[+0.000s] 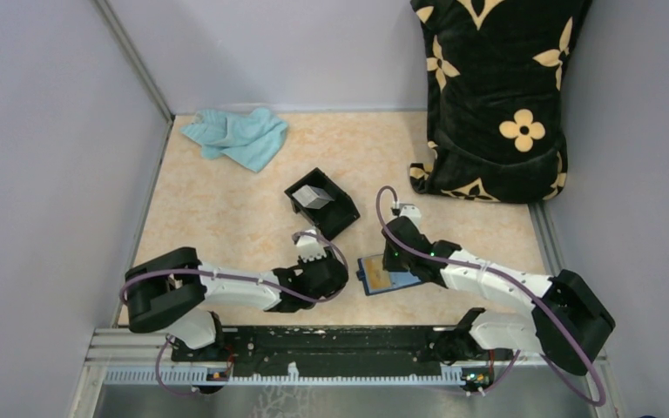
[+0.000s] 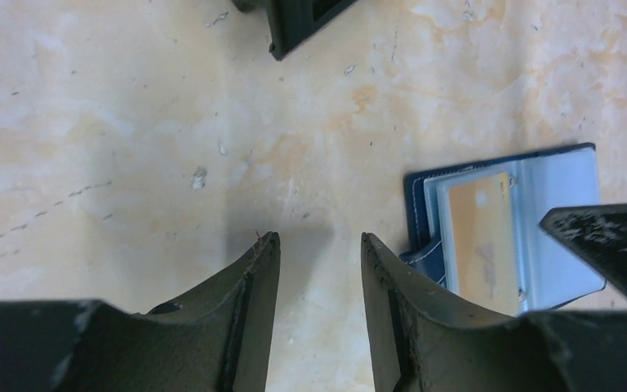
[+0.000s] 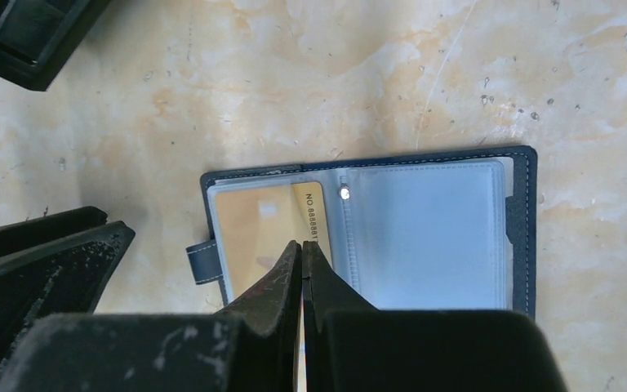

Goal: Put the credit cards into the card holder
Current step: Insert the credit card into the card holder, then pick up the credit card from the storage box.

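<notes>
- The card holder lies opened flat on the tabletop, clear sleeves facing up, in front of the right arm. Laid this way, its pockets can be reached from above.
- The closing tab sticks out at one side and the silver snap shows near the centre fold. Neither blocks the sleeves.
- The orange card sits inside one clear sleeve, almost fully seated.
- The right fingers are pressed together with nothing seen between them. Their tips are over the inner edge of the orange card, probably to nudge it home or pin the holder down.
- The left fingers are spread apart and empty. They are low over bare tabletop just beside the holder and touch nothing.
- The black box stands open-topped beyond the left fingers. The pale card leans inside it, so it is not yet filed.
- A blue cloth and a flowered cushion lie at the far side, well apart from the work.
- Count: one holder, two cards visible (one orange, one pale), one box, one cloth, one cushion.
</notes>
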`<state>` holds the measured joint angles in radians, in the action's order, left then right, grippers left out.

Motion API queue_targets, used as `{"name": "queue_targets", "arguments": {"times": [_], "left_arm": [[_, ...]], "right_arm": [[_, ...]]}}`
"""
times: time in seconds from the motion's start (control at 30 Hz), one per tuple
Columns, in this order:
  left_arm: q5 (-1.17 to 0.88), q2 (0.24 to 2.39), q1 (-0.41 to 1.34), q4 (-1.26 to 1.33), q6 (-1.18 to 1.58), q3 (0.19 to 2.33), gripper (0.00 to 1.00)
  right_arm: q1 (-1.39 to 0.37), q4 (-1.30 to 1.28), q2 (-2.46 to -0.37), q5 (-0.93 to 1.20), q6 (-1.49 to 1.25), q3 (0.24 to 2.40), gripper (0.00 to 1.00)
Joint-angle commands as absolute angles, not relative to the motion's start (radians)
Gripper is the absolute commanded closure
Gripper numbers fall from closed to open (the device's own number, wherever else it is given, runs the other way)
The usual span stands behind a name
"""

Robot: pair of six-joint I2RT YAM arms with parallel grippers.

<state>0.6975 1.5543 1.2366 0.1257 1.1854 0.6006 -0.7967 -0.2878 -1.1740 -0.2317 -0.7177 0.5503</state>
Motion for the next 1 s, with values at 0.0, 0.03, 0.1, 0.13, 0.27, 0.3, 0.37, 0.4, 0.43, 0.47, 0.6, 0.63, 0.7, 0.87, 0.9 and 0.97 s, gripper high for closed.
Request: {"name": "queue_targets", "arguments": {"times": [0.0, 0.03, 0.1, 0.13, 0.27, 0.3, 0.37, 0.4, 0.43, 0.47, 0.6, 0.63, 0.7, 0.87, 0.9, 0.97], "left_arm": [[0.784, 1.498, 1.278, -0.054, 1.234, 0.640, 0.52], [0.805, 1.491, 1.286, -0.095, 1.257, 0.649, 0.51], [0.842, 1.478, 1.294, -0.175, 1.308, 0.665, 0.50], [0.859, 1.471, 1.295, -0.221, 1.345, 0.674, 0.49], [0.938, 1.434, 1.295, -0.395, 1.490, 0.696, 0.48], [0.962, 1.428, 1.296, -0.440, 1.536, 0.699, 0.47], [0.997, 1.416, 1.289, -0.515, 1.606, 0.705, 0.46], [1.006, 1.410, 1.280, -0.526, 1.610, 0.703, 0.46], [1.005, 1.402, 1.266, -0.523, 1.603, 0.699, 0.46], [1.000, 1.392, 1.250, -0.512, 1.588, 0.694, 0.46], [0.953, 1.333, 1.166, -0.363, 1.446, 0.623, 0.46], [0.932, 1.312, 1.139, -0.304, 1.397, 0.599, 0.46], [0.878, 1.272, 1.079, -0.145, 1.284, 0.545, 0.46], [0.739, 1.220, 0.941, 0.047, 1.094, 0.476, 0.46], [0.716, 1.220, 0.924, 0.070, 1.068, 0.472, 0.46], [0.675, 1.226, 0.896, 0.121, 1.025, 0.466, 0.46]], "right_arm": [[-0.819, -0.301, -1.104, -0.258, -0.670, 0.629, 1.00], [-0.820, -0.298, -1.100, -0.248, -0.654, 0.643, 1.00], [-0.821, -0.296, -1.109, -0.229, -0.617, 0.689, 0.94], [-0.822, -0.302, -1.123, -0.219, -0.593, 0.723, 0.90], [-0.822, -0.320, -1.228, -0.192, -0.493, 0.893, 0.75], [-0.823, -0.317, -1.256, -0.182, -0.468, 0.929, 0.71], [-0.822, -0.320, -1.328, -0.162, -0.416, 1.016, 0.66], [-0.822, -0.326, -1.364, -0.153, -0.392, 1.061, 0.63], [-0.821, -0.328, -1.405, -0.134, -0.367, 1.105, 0.62], [-0.821, -0.329, -1.443, -0.116, -0.343, 1.146, 0.59], [-0.814, -0.335, -1.595, -0.045, -0.268, 1.310, 0.53], [-0.809, -0.338, -1.631, -0.029, -0.253, 1.346, 0.53], [-0.800, -0.341, -1.729, 0.003, -0.231, 1.418, 0.52], [-0.768, -0.333, -1.872, 0.070, -0.215, 1.555, 0.51], [-0.760, -0.330, -1.894, 0.084, -0.215, 1.572, 0.51], [-0.746, -0.323, -1.938, 0.108, -0.216, 1.604, 0.51]]}}
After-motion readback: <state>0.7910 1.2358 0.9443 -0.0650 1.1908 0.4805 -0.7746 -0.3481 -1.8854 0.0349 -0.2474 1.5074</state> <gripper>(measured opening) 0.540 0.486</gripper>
